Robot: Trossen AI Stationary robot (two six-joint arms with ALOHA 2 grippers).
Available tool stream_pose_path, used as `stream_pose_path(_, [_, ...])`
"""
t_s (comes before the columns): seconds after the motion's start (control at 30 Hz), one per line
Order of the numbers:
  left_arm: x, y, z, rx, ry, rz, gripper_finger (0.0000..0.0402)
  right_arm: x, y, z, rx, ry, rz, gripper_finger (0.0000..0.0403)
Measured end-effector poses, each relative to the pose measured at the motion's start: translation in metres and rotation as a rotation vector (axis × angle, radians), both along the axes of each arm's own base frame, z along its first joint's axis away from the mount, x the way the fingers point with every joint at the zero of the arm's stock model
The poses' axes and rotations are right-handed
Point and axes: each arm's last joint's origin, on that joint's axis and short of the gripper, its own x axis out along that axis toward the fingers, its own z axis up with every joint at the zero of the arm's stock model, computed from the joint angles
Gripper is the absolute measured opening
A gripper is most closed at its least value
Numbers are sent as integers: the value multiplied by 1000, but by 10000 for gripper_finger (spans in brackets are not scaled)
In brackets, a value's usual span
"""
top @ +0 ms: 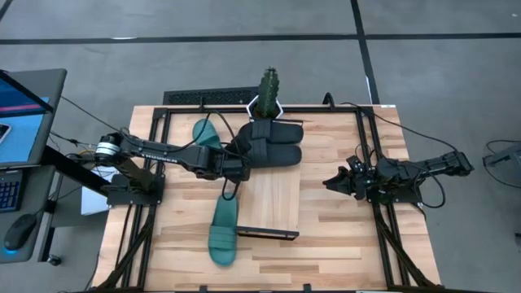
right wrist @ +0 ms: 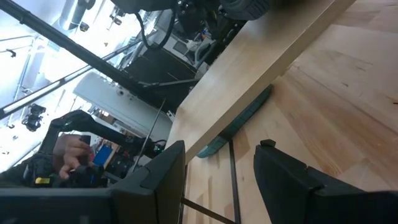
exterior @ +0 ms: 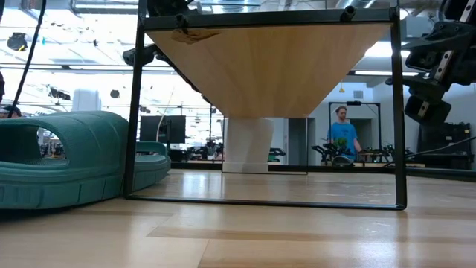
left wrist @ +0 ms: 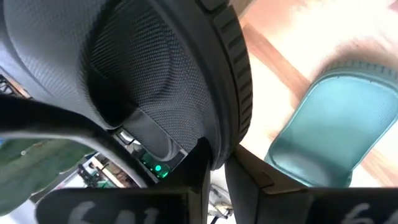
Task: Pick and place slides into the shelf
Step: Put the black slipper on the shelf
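Two black slides (top: 275,142) lie side by side at the far end of the light-wood shelf (top: 273,195), which stands raised on a black frame (exterior: 134,149). My left gripper (top: 238,159) is at their left ends, shut on the nearer one (left wrist: 155,87). One teal slide (top: 203,132) lies on the table left of the shelf's far end. The other teal slide (top: 221,229) lies by its near left corner. My right gripper (top: 334,181) hovers open to the right of the shelf, touching nothing. My left gripper pinches the nearer black slide by the ribbed rim at its left end (left wrist: 217,146), which runs between the two fingers (left wrist: 199,186). The fingers come in slanting down from the table's left. Whether the slide rests on the shelf or is lifted, I cannot tell.
A green cactus-like plant in a white pot (top: 269,91) stands at the table's far edge behind the black slides. The shelf's dark lip (top: 267,233) is at its near end. Bare tabletop (top: 334,236) lies right of the shelf. A person (exterior: 342,134) stands in the room behind.
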Motion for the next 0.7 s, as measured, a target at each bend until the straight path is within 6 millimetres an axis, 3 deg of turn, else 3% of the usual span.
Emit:
stream_pose_path(0.47, [2, 2, 0, -35, -15, -2, 33, 0, 0, 0, 0, 0, 0, 178])
stream_pose_path(0.7, [2, 5, 0, -35, -17, 11, 93, 0, 0, 0, 0, 0, 0, 178])
